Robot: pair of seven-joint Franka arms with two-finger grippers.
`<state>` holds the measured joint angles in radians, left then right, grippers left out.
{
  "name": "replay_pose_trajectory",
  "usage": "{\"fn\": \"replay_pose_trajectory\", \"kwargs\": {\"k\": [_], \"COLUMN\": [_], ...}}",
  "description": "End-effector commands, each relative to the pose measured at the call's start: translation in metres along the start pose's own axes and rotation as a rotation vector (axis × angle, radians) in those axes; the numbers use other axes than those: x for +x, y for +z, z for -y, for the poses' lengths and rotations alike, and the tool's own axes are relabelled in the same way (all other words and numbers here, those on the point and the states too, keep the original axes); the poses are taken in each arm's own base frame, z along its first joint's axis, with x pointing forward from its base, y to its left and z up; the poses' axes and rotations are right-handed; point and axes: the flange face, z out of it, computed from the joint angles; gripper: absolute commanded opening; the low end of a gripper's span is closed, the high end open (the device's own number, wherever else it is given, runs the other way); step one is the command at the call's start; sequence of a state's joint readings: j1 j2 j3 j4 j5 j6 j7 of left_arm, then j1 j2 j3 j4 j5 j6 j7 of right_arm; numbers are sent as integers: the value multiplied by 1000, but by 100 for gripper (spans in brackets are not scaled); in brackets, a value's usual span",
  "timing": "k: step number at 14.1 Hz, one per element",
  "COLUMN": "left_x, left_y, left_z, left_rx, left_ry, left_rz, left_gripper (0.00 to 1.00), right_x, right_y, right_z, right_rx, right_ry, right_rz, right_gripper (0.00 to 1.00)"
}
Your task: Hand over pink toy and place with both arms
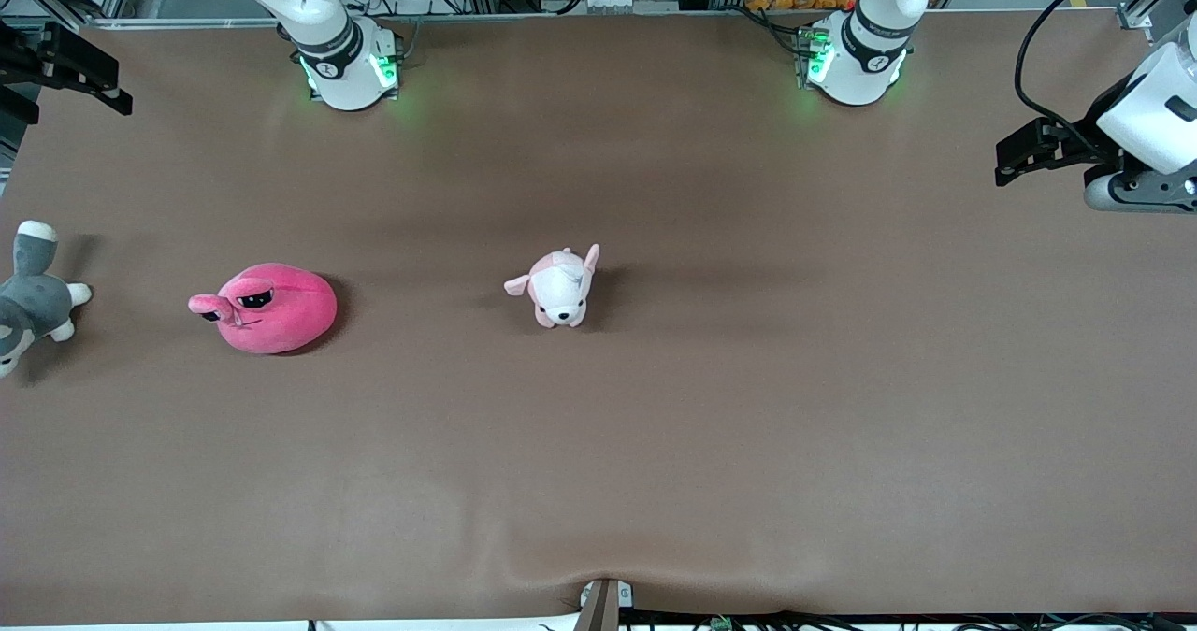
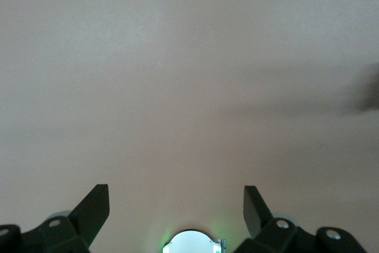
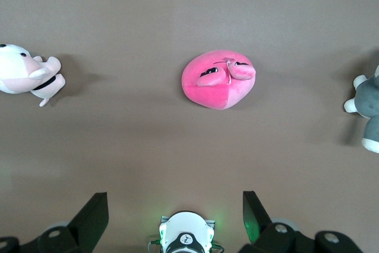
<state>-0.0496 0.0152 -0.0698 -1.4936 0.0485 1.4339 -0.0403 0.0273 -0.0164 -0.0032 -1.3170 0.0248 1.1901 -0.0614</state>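
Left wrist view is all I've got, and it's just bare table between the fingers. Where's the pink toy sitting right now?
Observer: The pink toy lies on the table toward the right arm's end, between a grey-and-white plush at the table's edge and a pale pink-and-white puppy plush near the middle.
Operator: Is either gripper on it?
Observer: No. The right gripper hangs open high over the table with the toy in its wrist view, untouched.
Operator: And my left gripper?
Observer: The left gripper is open and empty, up at the left arm's end of the table, away from all three plush toys.
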Motion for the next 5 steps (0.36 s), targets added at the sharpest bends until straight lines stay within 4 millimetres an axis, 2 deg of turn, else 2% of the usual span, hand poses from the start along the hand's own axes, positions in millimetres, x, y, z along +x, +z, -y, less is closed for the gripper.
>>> {"fn": "replay_pose_trajectory", "kwargs": {"k": [1,5], "left_x": [-2,-2], "left_y": [-2,-2], "left_z": [-1,-1], "left_rx": [-11,-11], "left_ry": [-18,-32], "left_rz": [-1,3], "left_gripper": [100,100], "right_x": [-2,-1], "right_y": [-1,-1], "right_z": [-2,0], "right_rx": [5,4], "right_ry": [-4,-8], "right_rz": [2,3], "right_gripper": [100,100]}}
